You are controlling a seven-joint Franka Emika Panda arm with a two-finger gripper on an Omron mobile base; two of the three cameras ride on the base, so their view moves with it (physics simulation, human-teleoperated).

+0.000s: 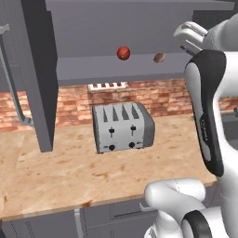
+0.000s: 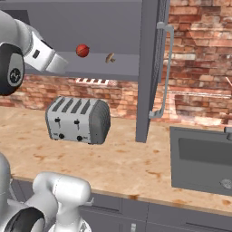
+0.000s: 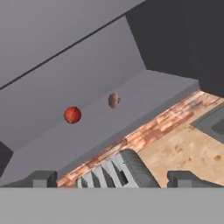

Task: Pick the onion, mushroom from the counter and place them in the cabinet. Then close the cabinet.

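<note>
glossy red round onion (image 1: pixel 123 53) on grey cabinet shelf (image 1: pixel 107 69), mid-shelf | small brown-grey mushroom (image 1: pixel 159 57) near it, rightward | dark cabinet door (image 1: pixel 41 69) open | silver four-slot toaster (image 1: pixel 122 126) toward tan wood-grain counter's (image 1: pixel 69 176) back edge

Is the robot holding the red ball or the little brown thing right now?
No, it holds nothing. The gripper is open, its fingers apart with only air between. The onion and mushroom both sit on the cabinet shelf.

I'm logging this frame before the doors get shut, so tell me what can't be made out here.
- Small brownish-grey mushroom: too small to show its stem clearly.
- Dark grey wall cabinet: top cut off by every view's edge.
</note>
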